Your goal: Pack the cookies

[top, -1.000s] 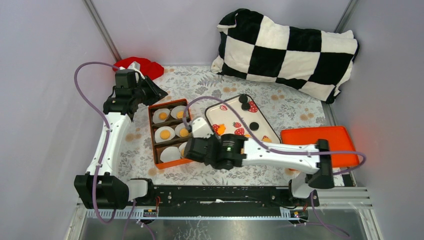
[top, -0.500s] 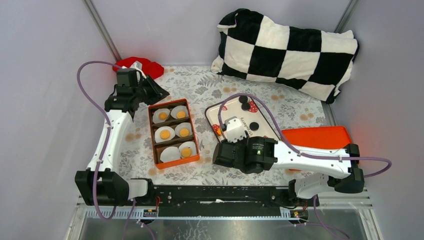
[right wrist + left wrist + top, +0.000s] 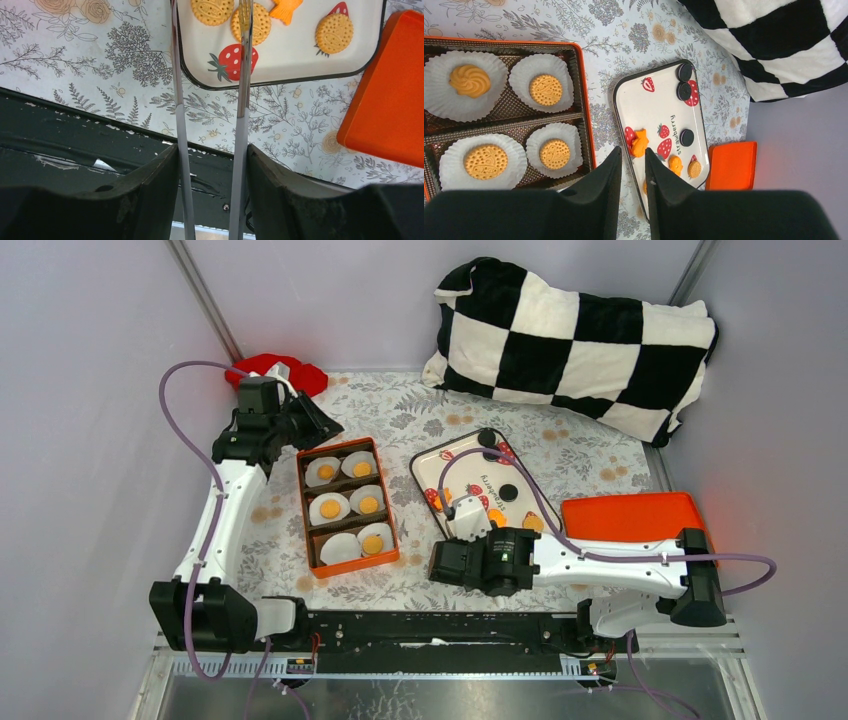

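Observation:
Golden round cookies (image 3: 546, 89) lie in white paper cups in the orange box (image 3: 303, 510). The near-left cup (image 3: 340, 548) looks empty. More cookies sit on the white strawberry tray (image 3: 455, 452): black ones (image 3: 508, 492), orange pieces (image 3: 640, 143) and round ones (image 3: 334, 32). My right gripper (image 3: 211, 150) is shut on metal tongs (image 3: 176, 75). The tongs reach over the tray's near end, one blade above a round cookie (image 3: 257, 27), with nothing between the blades. High above the table at the box's back end, my left gripper (image 3: 633, 155) hangs narrowly open and empty.
An orange lid (image 3: 635, 525) lies right of the tray. A black-and-white checked pillow (image 3: 575, 335) fills the back right, and a red cloth (image 3: 275, 370) lies at the back left. The black base rail (image 3: 75, 145) runs on the near side of the right gripper.
My right arm has drawn back from the box's near end and swung right to the tray's near end. A cookie now shows in the box's near-right cup. The left arm has hardly moved.

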